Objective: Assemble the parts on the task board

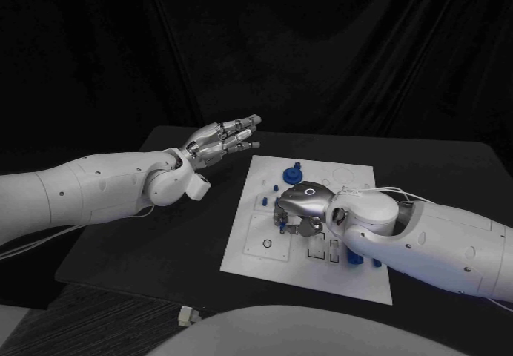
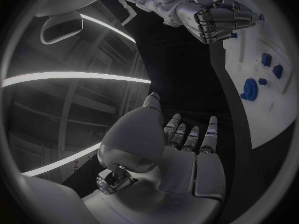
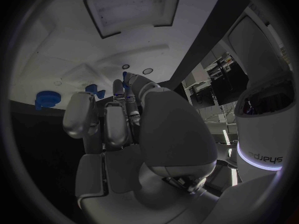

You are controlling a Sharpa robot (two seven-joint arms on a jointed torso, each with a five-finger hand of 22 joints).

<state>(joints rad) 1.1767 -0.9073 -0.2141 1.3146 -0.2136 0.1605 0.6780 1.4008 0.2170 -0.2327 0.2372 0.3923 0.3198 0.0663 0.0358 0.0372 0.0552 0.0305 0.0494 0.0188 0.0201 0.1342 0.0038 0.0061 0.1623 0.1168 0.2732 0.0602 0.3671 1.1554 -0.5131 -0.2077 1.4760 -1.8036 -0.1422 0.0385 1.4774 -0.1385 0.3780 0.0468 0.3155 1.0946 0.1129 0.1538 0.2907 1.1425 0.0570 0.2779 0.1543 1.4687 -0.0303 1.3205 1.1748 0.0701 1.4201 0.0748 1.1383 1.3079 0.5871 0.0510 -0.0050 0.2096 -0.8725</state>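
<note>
On the white board your blue parts lay, the right hand curled directly over them; whether it held one, you couldn't tell. Beyond the board's far-left corner, your left hand hovered spread and empty.

The right hand and its arm cover the task board's middle and near right. A blue gear-like part stands at the far edge. Bare desk lies open left, under the raised left hand.
</note>
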